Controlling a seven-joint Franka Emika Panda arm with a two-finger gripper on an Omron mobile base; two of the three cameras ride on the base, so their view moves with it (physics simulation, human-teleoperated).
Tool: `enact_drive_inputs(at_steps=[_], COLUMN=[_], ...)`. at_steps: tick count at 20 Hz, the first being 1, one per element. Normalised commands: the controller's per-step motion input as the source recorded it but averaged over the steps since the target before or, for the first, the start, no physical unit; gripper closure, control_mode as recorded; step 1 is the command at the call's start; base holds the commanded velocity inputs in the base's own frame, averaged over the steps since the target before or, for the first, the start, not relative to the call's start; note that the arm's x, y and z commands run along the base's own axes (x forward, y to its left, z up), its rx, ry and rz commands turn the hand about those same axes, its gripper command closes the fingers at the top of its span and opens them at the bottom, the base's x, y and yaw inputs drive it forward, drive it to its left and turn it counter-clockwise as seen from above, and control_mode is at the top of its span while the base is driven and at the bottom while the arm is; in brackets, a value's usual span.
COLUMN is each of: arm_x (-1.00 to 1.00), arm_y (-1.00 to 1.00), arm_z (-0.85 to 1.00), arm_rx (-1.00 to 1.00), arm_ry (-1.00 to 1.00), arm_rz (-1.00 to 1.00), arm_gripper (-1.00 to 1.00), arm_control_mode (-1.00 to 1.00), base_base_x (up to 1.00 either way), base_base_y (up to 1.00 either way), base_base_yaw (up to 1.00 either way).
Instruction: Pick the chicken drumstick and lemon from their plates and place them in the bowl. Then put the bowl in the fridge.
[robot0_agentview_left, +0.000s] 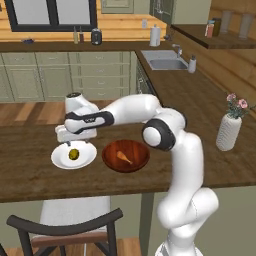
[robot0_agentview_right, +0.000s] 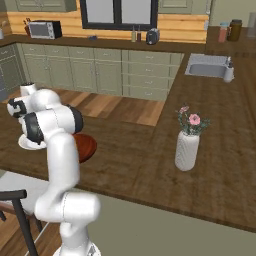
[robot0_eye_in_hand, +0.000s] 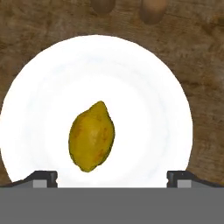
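The pincer (robot0_agentview_left: 70, 141) hangs just above the white plate (robot0_agentview_left: 60, 159) on the dark wooden bench (robot0_agentview_left: 30, 175), its jaws spread wide and holding nothing. In the hand view the two dark fingertips (robot0_eye_in_hand: 43, 178) stand far apart at the bottom, one on each side of the plate, and the lemon (robot0_eye_in_hand: 92, 136) lies between them — untouched, resting a little left of the plate's (robot0_eye_in_hand: 144, 96) middle with its pointed end toward the top of that view.

From the left base view the lemon (robot0_agentview_left: 74, 154) sits yellow-green on the plate, directly under the hand. Just to the right of the plate, close beside it, stands the reddish-brown bowl (robot0_agentview_left: 112, 161), and the chicken drumstick (robot0_agentview_left: 124, 157) already lies inside it, golden-brown, its thin bone end pointing right and toward the near edge.

In the right base view the arm hides most of the bowl (robot0_agentview_right: 86, 147); only a red-brown part of its rim shows right of the arm, and an edge of the white plate (robot0_agentview_right: 27, 145) shows on the left.

Well apart to the right on the bench stands a white vase (robot0_agentview_left: 228, 132) with pink flowers. A dark chair (robot0_agentview_left: 65, 227) stands at the near side of the bench. On the far bench a sink (robot0_agentview_left: 165, 62) is set in.
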Motion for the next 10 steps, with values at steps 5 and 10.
enact_drive_inputs(at_steps=[5,10], arm_x=[0.33,0.10], arm_y=[0.42,0.08], arm_z=[-0.19,-0.38], arm_rx=[-0.09,-0.08], arm_ry=[0.05,0.25], arm_rz=[-0.14,-0.07], arm_gripper=[-1.00,-1.00], arm_control_mode=[-1.00,-1.00], base_base_x=[0.00,0.00], base_base_y=[0.00,0.00], base_base_yaw=[0.00,0.00])
